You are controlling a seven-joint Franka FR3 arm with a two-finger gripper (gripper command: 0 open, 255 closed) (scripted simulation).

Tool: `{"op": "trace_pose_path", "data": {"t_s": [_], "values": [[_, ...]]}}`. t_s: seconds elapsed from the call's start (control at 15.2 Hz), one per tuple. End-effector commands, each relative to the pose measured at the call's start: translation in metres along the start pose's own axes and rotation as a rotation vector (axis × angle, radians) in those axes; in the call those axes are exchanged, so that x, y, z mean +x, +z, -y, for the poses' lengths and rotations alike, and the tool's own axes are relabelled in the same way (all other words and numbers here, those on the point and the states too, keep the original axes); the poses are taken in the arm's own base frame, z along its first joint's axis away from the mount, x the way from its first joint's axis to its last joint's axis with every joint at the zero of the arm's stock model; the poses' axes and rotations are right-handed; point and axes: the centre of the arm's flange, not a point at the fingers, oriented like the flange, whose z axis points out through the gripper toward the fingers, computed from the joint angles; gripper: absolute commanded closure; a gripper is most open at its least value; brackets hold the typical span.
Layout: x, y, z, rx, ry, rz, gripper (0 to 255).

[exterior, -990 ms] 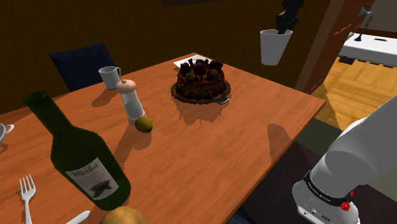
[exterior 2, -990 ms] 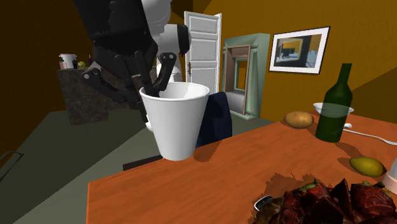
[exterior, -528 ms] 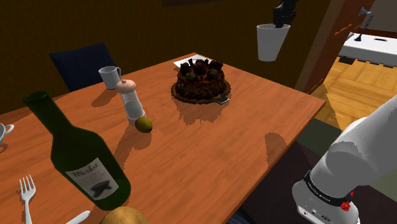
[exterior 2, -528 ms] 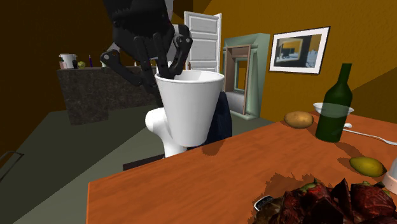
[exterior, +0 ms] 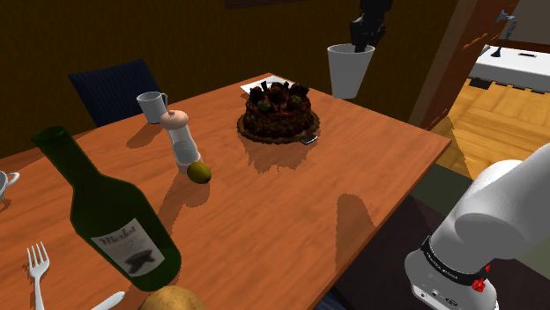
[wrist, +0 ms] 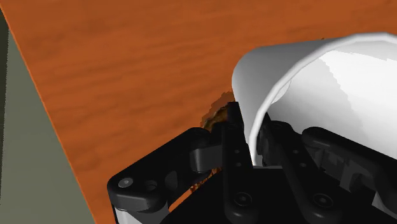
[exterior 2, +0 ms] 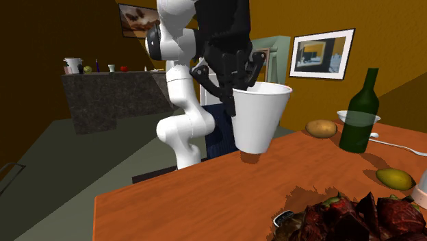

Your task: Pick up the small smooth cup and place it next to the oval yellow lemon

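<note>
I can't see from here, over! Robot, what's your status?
Pincer shut on white cup, held above the table. Lemon beside the grinder. Chocolate cake roughly between cup and lemon.

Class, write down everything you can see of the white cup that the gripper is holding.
The cup is plain white, smooth and has no handle. It tapers from a wide open rim to a narrower base. It hangs roughly upright in the air above the wooden table. The only thing touching it is the black gripper, which pinches its wall at the rim, one finger inside and one outside.
</note>
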Motion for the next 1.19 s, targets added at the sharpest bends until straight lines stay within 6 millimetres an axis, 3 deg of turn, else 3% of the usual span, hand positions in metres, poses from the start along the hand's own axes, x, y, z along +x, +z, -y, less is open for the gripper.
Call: {"op": "trace_pose_path", "data": {"t_s": [0.0, 1.12], "values": [[0.001, 0.004, 0.027, 0.0, 0.002, 0.0, 255], [0.012, 0.072, 0.24, 0.0, 0.002, 0.0, 255]]}}
